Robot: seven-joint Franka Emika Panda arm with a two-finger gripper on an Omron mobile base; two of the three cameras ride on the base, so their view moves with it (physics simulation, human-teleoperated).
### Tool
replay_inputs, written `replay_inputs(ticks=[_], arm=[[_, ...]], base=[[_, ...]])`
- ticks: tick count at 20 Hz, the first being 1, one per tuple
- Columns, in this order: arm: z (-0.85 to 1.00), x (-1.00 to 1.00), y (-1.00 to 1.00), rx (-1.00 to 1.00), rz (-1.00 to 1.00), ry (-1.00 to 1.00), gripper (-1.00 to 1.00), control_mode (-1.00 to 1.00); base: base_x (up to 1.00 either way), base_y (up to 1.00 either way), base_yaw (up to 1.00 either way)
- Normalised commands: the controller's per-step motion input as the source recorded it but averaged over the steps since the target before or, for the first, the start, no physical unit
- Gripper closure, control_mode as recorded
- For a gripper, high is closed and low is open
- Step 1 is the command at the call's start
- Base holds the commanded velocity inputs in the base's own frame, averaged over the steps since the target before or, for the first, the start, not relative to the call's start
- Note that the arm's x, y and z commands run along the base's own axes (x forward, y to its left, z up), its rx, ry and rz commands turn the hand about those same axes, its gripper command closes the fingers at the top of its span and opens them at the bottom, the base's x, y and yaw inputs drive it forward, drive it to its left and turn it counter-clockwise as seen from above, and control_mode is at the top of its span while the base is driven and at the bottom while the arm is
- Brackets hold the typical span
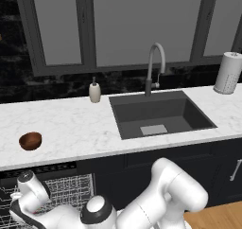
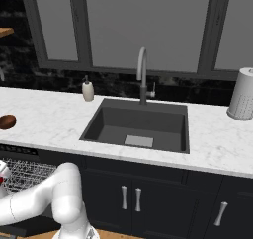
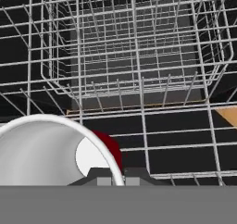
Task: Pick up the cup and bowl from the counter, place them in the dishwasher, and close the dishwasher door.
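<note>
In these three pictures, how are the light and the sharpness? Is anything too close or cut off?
Left base view: even, flat light, soft shadow inside the sink, bowl sharp. Right base view: same flat light; the bowl is cut by the left edge. Hand view: the cup sits very close and large, its white inside bright, against dark dishwasher racks; the hand is shut on the cup's rim.

- No readable text, brand, number or sign in any view.
- Soap bottle (image 1: 95, 92) on the bench (image 1: 71, 128): plain beige, no label legible.
- Paper towel roll (image 1: 228, 73): dotted pattern only, no lettering.
- Dishwasher (image 1: 52, 188) control strip: small pale marks along it, too small to read.
- Cup (image 3: 51, 151) in the hand view: plain white inside, red outside, no print.
</note>
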Motion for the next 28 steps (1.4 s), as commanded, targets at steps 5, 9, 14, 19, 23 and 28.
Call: replay_inputs(ticks=[5,9,14,19,23,28], arm=[[-0.30,0.04,0.00,0.00,0.09,-0.04,1.00,-1.00],[-0.43,0.05,0.00,0.00,0.04,-0.10,1.00,-1.00],[-0.65,0.07,0.00,0.00,0.01,-0.17,1.00,-1.00],[-0.57,0.00,0.00,0.00,0.01,-0.11,1.00,-1.00],[-0.43,0.00,0.00,0.00,0.02,-0.05,1.00,-1.00],[-0.59,0.00,0.00,0.00,0.02,-0.01,1.00,-1.00]], base=[[0.00,0.00,0.00],[0.00,0.00,0.00],[0.00,0.00,0.00],[0.00,0.00,0.00],[0.00,0.00,0.00],[0.00,0.00,0.00]])
